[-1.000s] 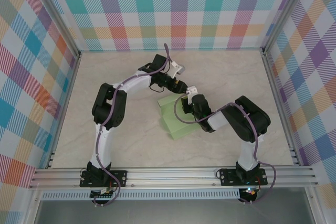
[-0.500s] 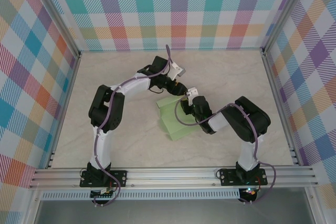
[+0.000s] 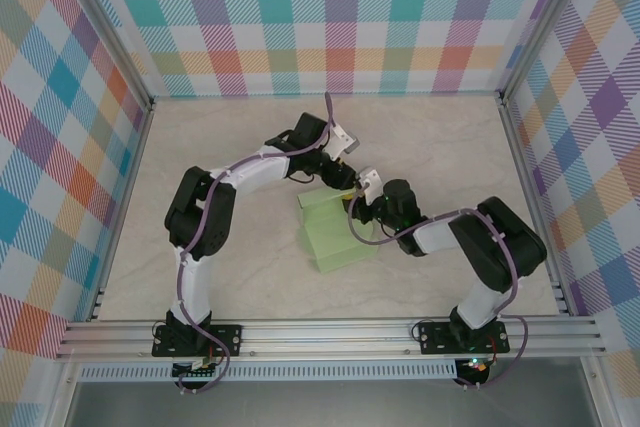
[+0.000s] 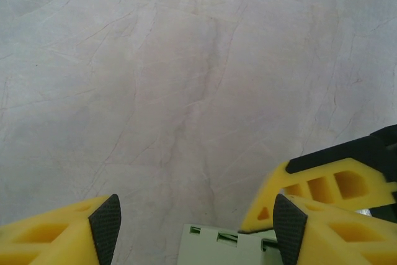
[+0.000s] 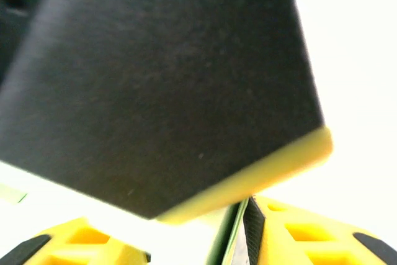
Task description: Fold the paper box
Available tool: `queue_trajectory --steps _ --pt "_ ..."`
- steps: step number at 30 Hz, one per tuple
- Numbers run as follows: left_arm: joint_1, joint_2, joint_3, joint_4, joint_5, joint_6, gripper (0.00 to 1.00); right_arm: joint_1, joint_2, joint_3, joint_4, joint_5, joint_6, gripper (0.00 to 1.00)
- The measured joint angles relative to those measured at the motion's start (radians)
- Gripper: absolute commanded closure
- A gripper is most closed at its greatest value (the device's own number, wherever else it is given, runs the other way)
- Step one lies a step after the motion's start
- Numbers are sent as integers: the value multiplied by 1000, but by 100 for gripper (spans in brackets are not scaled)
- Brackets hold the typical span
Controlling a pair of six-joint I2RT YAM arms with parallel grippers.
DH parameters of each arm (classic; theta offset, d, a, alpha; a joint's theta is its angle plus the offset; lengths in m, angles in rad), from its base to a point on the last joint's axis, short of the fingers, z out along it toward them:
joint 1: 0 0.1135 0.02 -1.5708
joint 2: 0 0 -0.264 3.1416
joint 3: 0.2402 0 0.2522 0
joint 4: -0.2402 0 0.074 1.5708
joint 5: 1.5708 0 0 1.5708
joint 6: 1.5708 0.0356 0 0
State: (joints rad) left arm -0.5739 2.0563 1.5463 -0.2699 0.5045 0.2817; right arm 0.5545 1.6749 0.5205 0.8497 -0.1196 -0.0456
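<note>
The pale green paper box (image 3: 335, 237) lies on the table's middle, partly folded. My left gripper (image 3: 343, 185) hangs over its far edge. In the left wrist view that gripper (image 4: 197, 231) is open, and the box's slotted edge (image 4: 226, 246) lies low between its black pads (image 4: 105, 228) without touching them. My right gripper (image 3: 360, 212) reaches the box's right side from the right. In the right wrist view it (image 5: 167, 243) is open, with a thin green card edge (image 5: 226, 240) standing just beside its right pad (image 5: 251, 224). A large black pad of the left gripper's finger (image 5: 161, 85) blocks most of that view.
The marble-look table (image 3: 220, 247) is fenced by metal rails (image 3: 330, 332) and checkered walls. The two grippers sit very close together over the box, and a yellow finger of the right gripper (image 4: 329, 184) shows beside my left gripper's right pad.
My right gripper has opened, and its arm has swung out to the right. The left gripper has drifted slightly right over the box's far edge.
</note>
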Motion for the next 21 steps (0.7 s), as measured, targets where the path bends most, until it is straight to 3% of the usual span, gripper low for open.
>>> queue_trajectory --steps 9,21 --pt "-3 -17 -21 11 -19 3 32 -83 -156 -53 -130 -235 -100 56" --pt "-8 -17 -21 14 -28 3 32 -109 -81 -7 -184 -311 -126 55"
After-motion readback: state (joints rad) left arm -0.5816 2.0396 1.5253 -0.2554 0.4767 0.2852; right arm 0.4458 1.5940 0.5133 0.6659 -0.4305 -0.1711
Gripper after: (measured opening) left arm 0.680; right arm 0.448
